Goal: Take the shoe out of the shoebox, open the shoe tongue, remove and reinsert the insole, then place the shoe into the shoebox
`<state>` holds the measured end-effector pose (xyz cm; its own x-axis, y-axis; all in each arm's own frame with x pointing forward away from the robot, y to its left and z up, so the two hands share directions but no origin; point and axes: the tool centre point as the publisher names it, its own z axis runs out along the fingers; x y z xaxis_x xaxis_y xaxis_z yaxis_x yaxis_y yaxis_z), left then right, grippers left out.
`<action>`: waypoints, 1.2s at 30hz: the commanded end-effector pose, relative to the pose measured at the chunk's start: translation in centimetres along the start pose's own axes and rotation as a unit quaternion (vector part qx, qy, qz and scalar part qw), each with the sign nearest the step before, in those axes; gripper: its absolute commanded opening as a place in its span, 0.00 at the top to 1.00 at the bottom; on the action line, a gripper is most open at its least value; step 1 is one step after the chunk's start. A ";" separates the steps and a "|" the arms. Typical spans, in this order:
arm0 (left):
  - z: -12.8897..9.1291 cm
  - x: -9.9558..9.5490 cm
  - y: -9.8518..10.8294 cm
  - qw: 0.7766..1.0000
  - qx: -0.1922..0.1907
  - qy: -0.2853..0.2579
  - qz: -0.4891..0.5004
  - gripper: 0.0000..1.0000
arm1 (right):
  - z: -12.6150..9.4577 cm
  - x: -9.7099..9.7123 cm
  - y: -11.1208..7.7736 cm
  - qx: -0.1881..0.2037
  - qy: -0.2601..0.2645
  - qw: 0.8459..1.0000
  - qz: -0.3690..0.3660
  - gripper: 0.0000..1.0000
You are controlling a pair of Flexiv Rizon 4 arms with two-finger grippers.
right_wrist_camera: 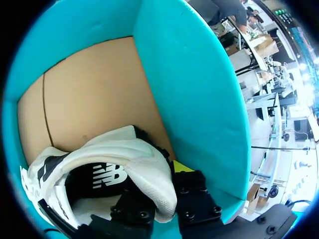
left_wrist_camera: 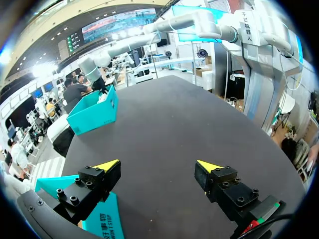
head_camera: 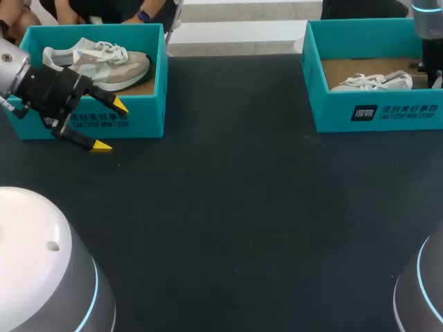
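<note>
Right wrist: end effector (right_wrist_camera: 158, 195) (astride shoe (right_wrist_camera: 119, 149))

— What colour are the boxes?
— Both teal, the left shoebox (head_camera: 138, 111) and the right shoebox (head_camera: 325, 104), with brown card floors and black lettering on the near walls
— And the shoes?
— The left shoe (head_camera: 104, 63) is beige and grey with white laces; the white shoe (right_wrist_camera: 124, 154) on the right has a black lining with a white logo
— The rest?
— Black table (head_camera: 235, 207), black left gripper (head_camera: 111, 125) with yellow tips
</note>
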<state>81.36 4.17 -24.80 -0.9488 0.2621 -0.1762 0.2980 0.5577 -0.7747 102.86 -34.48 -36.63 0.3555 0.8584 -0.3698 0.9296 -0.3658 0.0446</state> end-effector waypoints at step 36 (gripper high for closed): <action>0.0 0.1 0.0 1.000 -0.001 0.000 0.000 0.00 | -10.5 -1.5 0.1 -0.066 0.042 0.994 0.078 0.22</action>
<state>81.36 4.17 -24.80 -0.9488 0.2621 -0.1762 0.2980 0.5577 -0.7747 105.07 -32.53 -27.66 0.4930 0.8238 -0.2799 0.8698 -0.4584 0.1828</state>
